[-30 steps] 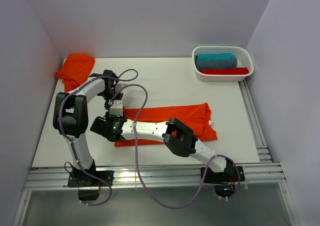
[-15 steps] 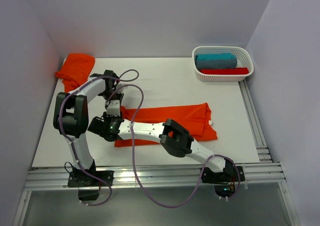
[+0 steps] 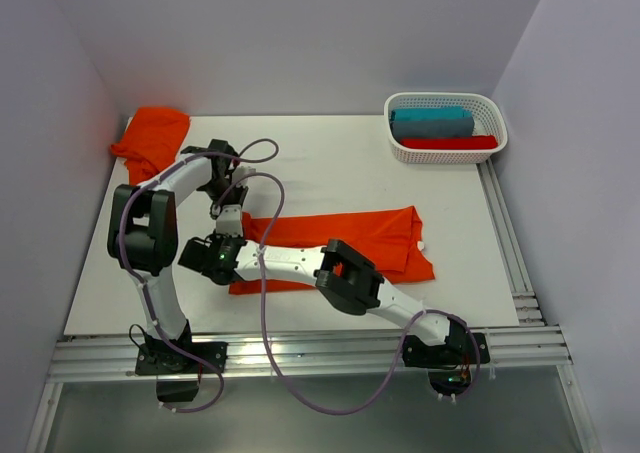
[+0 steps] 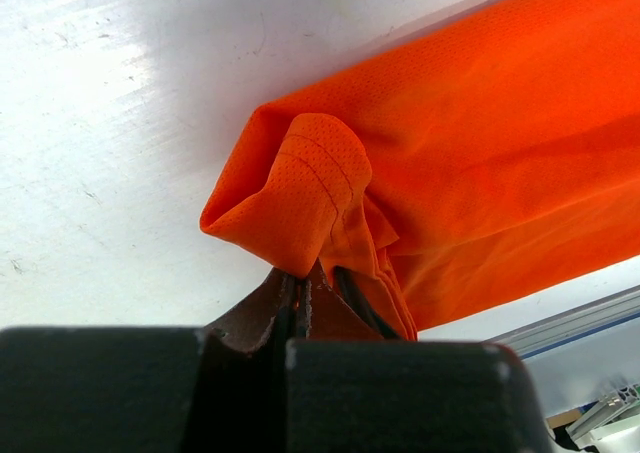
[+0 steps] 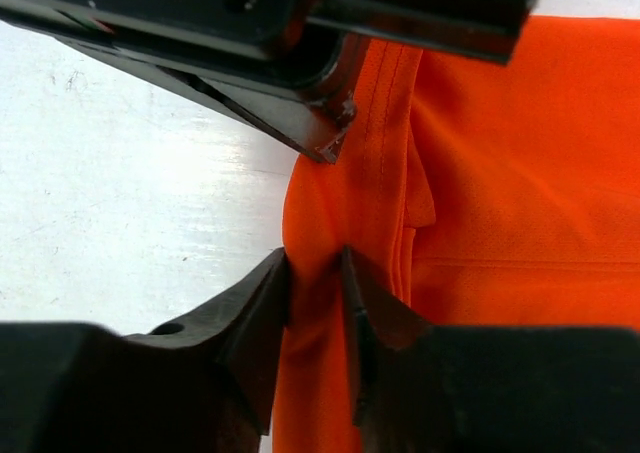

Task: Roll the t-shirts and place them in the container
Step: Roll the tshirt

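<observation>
Left jaws pinch the t-shirt (image 3: 350, 235), right jaws are closing on it; basket (image 3: 446, 156) holds teal cloth (image 3: 432, 121) and red cloth (image 3: 452, 142).

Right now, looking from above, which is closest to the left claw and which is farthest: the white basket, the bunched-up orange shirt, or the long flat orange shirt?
1. Flat shirt: the left claw is pinching its left end.
2. Bunched-up shirt: back left corner.
3. Basket: back right corner, farthest.

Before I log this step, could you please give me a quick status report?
Left gripper shut on end of t-shirt. Right gripper astride the same end, grip unconfirmed. Shirt folded long, not yet rolled. Nothing in the way.
</observation>
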{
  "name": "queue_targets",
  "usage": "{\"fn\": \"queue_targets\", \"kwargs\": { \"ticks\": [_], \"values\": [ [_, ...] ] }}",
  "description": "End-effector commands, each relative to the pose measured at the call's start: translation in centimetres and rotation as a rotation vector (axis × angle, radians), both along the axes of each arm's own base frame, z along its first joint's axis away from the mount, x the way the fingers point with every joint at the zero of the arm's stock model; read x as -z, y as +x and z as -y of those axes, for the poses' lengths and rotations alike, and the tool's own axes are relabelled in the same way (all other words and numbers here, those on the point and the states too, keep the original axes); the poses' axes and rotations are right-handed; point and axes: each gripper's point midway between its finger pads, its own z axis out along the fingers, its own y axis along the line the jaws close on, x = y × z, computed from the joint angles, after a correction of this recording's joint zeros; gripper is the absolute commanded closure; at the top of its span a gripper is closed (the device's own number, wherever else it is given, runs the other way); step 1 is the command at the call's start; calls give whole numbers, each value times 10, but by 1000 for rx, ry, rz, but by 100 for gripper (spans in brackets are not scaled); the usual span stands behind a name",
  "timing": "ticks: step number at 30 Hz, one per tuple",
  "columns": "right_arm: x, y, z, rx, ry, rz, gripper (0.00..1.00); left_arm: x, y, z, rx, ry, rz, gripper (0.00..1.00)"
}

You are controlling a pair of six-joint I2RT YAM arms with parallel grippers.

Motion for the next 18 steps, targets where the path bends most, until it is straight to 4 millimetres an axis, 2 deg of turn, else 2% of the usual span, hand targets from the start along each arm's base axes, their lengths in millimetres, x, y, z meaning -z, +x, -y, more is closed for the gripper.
{"fn": "queue_targets", "kwargs": {
  "ticks": [1, 6, 7, 8, 9, 10, 11, 12, 13, 14, 15, 16, 17, 18],
  "values": [
    [1, 6, 3, 11, 6, -5, 67, -7, 10, 3, 1, 5, 24, 100],
    [-6, 6, 0, -5, 77, -27, 79, -5, 12, 3, 2, 9, 24, 100],
    [0, 4, 0, -10, 93, -42, 82, -5, 13, 3, 1, 10, 25, 99],
    [-10, 4, -1, -12, 132, -46, 83, -5, 14, 4, 1, 8, 25, 99],
    [-12, 4, -2, -15, 154, -51, 86, -5, 14, 4, 1, 5, 26, 97],
    [-4, 4, 2, -11, 175, -59, 87, -6, 16, 5, 1, 1, 30, 94],
    [-16, 1, -2, -23, 229, -77, 89, -7, 17, 6, 2, -3, 32, 93],
    [-17, 1, -1, -19, 261, -89, 89, -9, 20, 7, 2, -8, 40, 89],
    [-7, -1, 1, -23, 291, -104, 89, -11, 22, 8, 2, -12, 46, 87],
    [-18, 0, 0, -31, 349, -123, 90, -12, 22, 10, 8, -24, 46, 84],
    [-19, -1, 0, -29, 390, -138, 90, -17, 25, 12, 13, -33, 59, 78],
    [-10, -2, 4, -28, 429, -148, 90, -20, 27, 15, 21, -51, 66, 76],
    [-19, 2, 6, -26, 482, -152, 90, -24, 27, 16, 25, -60, 70, 72],
    [-20, -3, 3, -37, 538, -190, 90, -29, 30, 19, 31, -74, 85, 63]
  ]
}}
